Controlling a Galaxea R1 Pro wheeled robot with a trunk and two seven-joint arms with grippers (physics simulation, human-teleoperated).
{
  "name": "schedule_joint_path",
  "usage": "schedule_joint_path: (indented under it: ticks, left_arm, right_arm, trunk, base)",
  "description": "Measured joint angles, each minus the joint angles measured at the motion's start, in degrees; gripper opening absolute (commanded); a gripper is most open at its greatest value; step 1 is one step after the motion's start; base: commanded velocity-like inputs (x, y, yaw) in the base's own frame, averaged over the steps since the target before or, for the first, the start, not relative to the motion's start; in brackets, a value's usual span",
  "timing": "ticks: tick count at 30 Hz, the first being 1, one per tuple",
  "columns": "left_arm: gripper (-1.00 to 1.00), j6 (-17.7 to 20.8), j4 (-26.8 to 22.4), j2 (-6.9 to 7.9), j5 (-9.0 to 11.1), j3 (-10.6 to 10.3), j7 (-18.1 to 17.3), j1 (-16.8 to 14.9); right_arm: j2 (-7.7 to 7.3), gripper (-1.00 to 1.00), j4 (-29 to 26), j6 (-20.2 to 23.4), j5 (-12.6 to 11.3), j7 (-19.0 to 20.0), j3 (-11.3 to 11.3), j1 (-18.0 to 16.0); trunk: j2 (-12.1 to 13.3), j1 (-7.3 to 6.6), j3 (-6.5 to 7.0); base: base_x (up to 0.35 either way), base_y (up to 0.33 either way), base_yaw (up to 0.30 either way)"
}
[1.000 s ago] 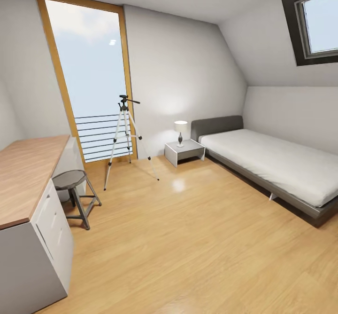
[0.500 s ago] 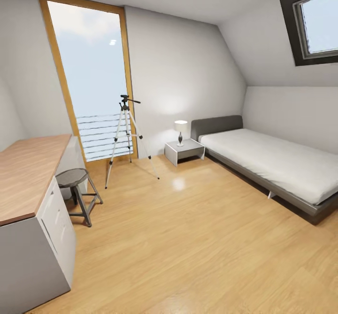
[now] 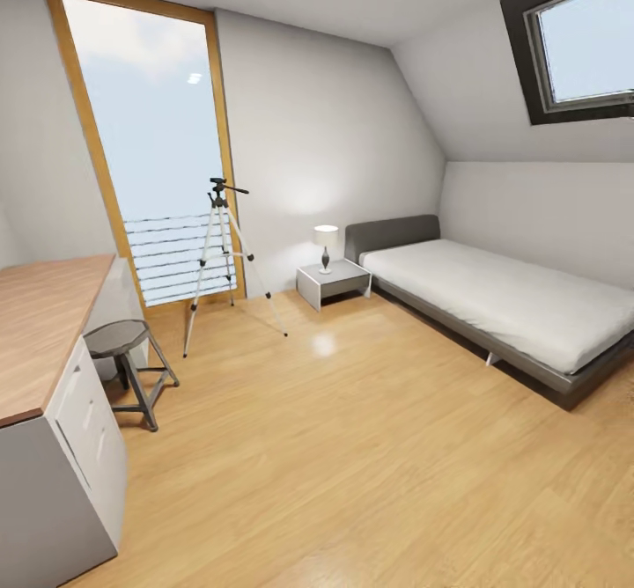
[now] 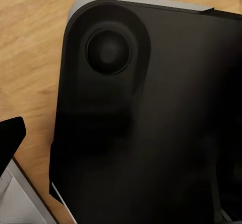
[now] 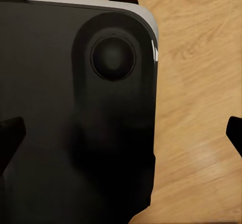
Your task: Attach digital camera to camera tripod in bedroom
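The camera tripod stands on the wood floor in front of the tall window of the bedroom, silver legs spread, black head and pan handle on top with nothing mounted. The digital camera is out of view. In the right wrist view my right gripper is open, its two dark fingertips far apart at the picture's edges, above the robot's black base. In the left wrist view one dark fingertip of my left gripper sits at the edge over the floor, wide of centre, holding nothing.
A grey stool stands beside a wood-topped desk at the left. A nightstand with a lamp and a low grey bed fill the right. Bare floor lies ahead. A skylight is at upper right.
The whole head view has shifted left and slightly down, so the camera has moved; the tripod, stool and bed themselves stand as before.
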Motion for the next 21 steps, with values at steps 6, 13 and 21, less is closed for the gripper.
schedule_joint_path:
  ticks: [6, 13, 21]
  left_arm:
    - [1.00, 0.0, 0.0, 0.00, 0.0, 0.0, 0.0, 0.0]
    - [1.00, 0.0, 0.0, 0.00, 0.0, 0.0, 0.0, 0.0]
    - [1.00, 0.0, 0.0, 0.00, 0.0, 0.0, 0.0, 0.0]
  right_arm:
    - [0.01, 1.00, 0.0, 0.0, 0.0, 0.0, 0.0, 0.0]
    - [-0.04, 1.00, 0.0, 0.0, 0.0, 0.0, 0.0, 0.0]
    - [-0.19, 1.00, 0.0, 0.0, 0.0, 0.0, 0.1, 0.0]
  trunk:
    - [0.0, 0.00, 0.00]
    - [0.0, 0.00, 0.00]
    - [0.0, 0.00, 0.00]
  base:
    - [0.000, 0.000, -0.225]
    - [0.000, 0.000, -0.138]
    - [0.000, 0.000, -0.029]
